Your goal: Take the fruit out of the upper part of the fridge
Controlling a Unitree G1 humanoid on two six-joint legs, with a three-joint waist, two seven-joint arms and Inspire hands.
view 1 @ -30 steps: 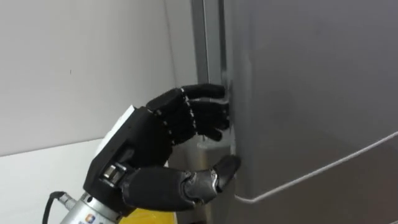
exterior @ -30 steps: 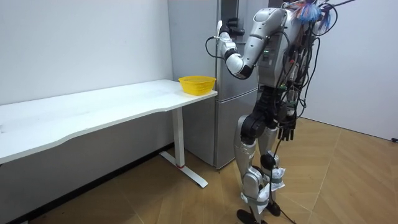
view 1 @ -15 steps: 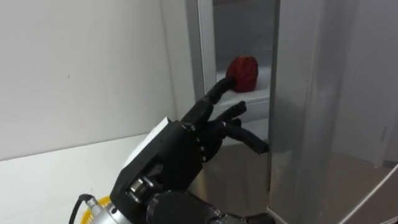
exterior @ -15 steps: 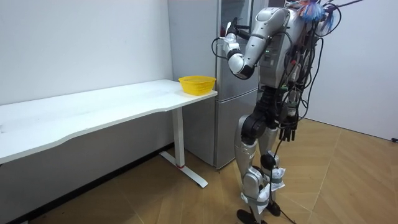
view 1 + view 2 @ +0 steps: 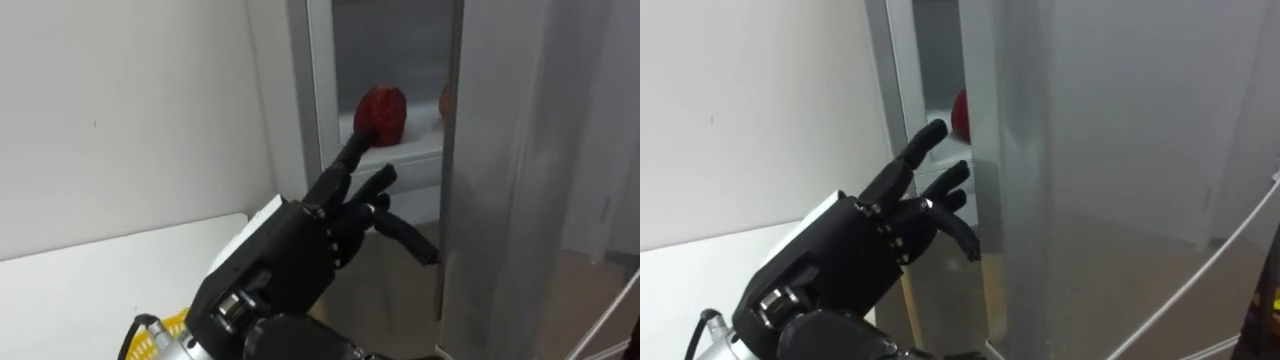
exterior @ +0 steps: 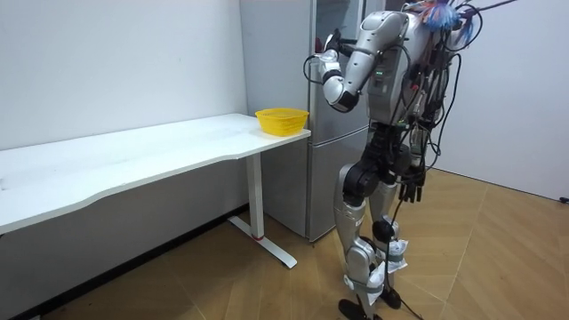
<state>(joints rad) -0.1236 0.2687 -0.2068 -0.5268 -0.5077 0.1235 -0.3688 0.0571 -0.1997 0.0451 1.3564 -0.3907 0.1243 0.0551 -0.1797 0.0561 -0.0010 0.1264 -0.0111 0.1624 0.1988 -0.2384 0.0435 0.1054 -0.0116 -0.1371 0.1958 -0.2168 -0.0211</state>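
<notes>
The upper fridge door (image 5: 540, 180) stands partly ajar, its edge running down the middle of the left eye view. In the gap a red rounded item (image 5: 383, 112) sits on a white shelf; the right eye view shows a sliver of the item (image 5: 962, 112) beside the door edge. My left hand (image 5: 300, 260) is raised before the gap, open, with fingers spread and pointing at the shelf and its thumb near the door edge. It holds nothing. In the room view my right hand (image 6: 411, 187) hangs by my thigh with fingers relaxed.
I stand facing the grey fridge (image 6: 333, 133). A white table (image 6: 133, 156) runs along the wall on my left, with a yellow basket (image 6: 282, 120) on the end nearest the fridge. An orange-brown thing (image 5: 445, 100) peeks out behind the door edge.
The door has gone from shut to ajar, showing the red item. My left hand, curled on the door edge a second ago, has let go and straightened its fingers.
</notes>
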